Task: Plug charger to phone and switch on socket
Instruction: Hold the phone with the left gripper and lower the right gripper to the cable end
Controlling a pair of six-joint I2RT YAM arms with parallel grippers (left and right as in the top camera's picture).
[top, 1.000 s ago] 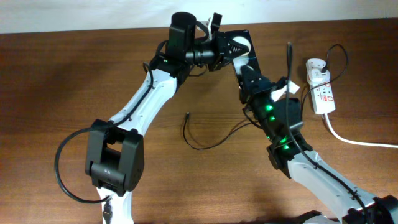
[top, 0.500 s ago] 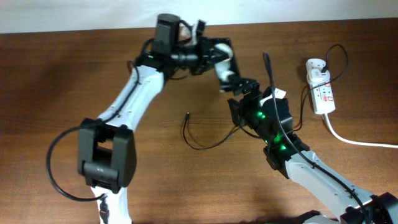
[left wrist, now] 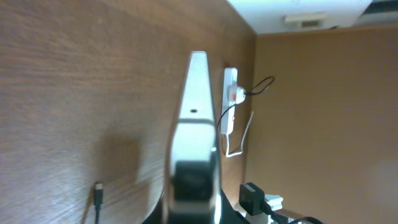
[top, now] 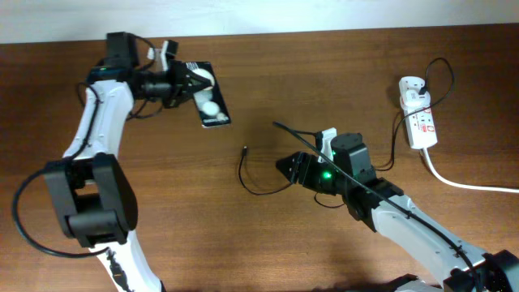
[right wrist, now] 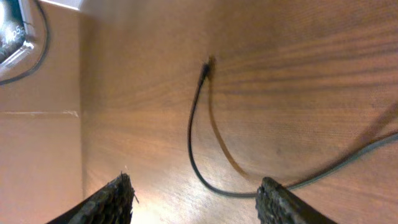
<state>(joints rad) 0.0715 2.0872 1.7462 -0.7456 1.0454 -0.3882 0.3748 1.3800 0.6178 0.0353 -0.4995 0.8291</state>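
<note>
My left gripper [top: 188,82] is shut on the phone [top: 210,97], a black slab with two white circles, and holds it at the back left of the table. In the left wrist view the phone [left wrist: 196,118] shows edge-on between the fingers. The charger's plug tip [top: 245,150] lies on the wood mid-table, and its thin black cable [top: 263,191] loops right toward the white adapter [top: 412,88] in the socket [top: 422,126]. My right gripper [top: 285,169] is open and empty, just right of the tip. In the right wrist view the tip [right wrist: 205,68] lies ahead of the open fingers [right wrist: 199,199].
The socket's thick white cord [top: 466,185] runs off the right edge. The socket [left wrist: 230,102] and the plug tip [left wrist: 98,193] also show in the left wrist view. The table's back edge meets a pale wall [top: 324,15].
My left arm has swung from the back centre to the back left, carrying the phone. My right arm has dropped and turned left, toward the plug tip.
</note>
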